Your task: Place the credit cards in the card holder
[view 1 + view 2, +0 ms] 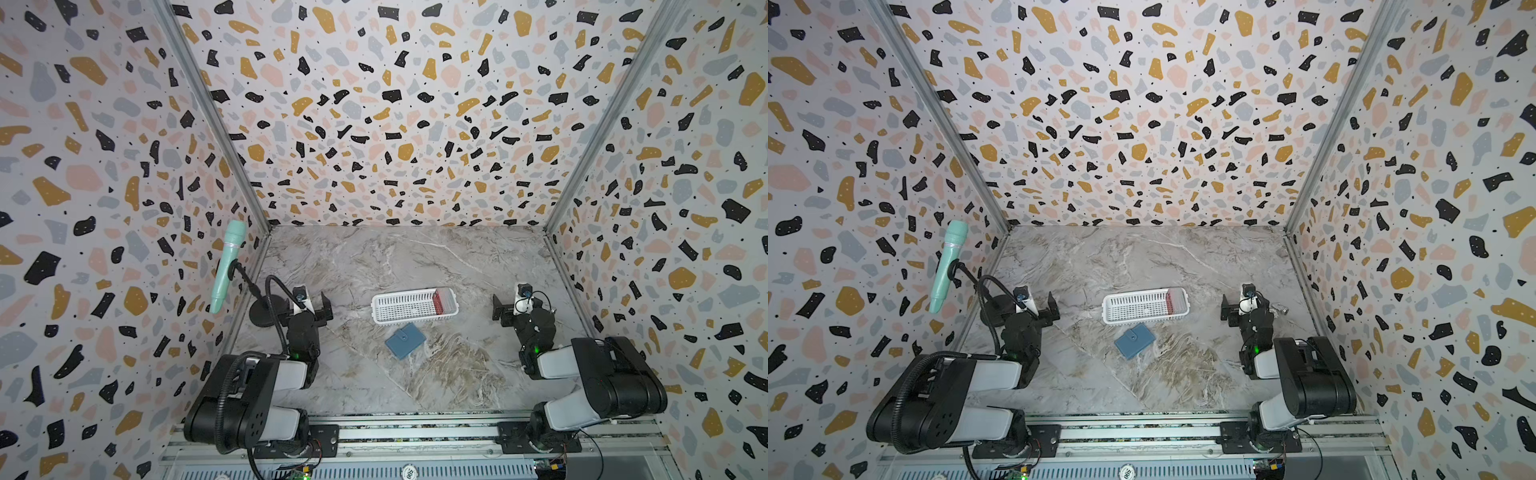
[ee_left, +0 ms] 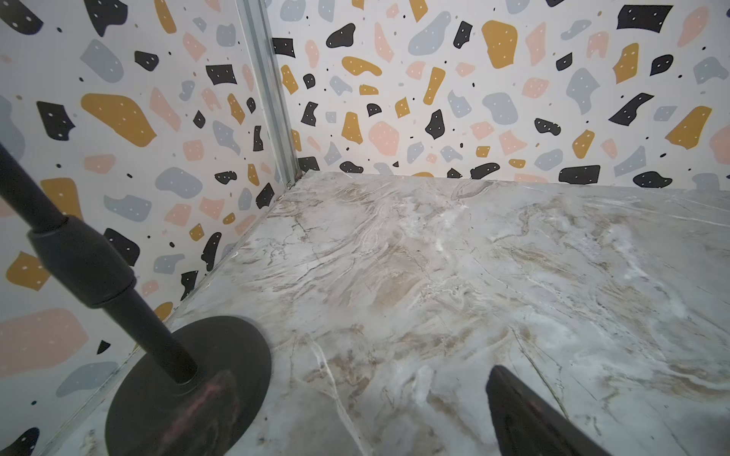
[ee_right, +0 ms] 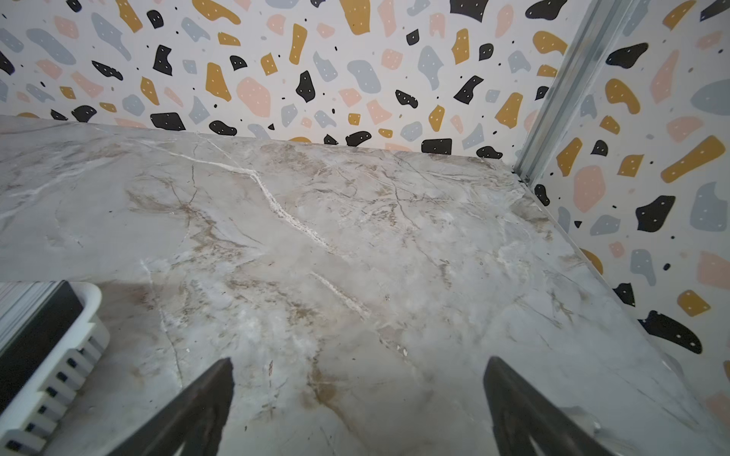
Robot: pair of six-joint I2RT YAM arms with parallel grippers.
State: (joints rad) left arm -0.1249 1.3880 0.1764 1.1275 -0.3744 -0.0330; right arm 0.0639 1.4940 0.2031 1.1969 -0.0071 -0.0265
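The left pincer and right pincer gape wide, empty, near opposite tabletop edges. Between them the closed card holder lies just before the white basket, credit cards standing at its right end.

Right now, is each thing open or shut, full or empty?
card holder, shut, lying flat on the table
credit cards, standing on edge inside the basket
basket, upright, cards at one end
left claw, open, empty
right claw, open, empty
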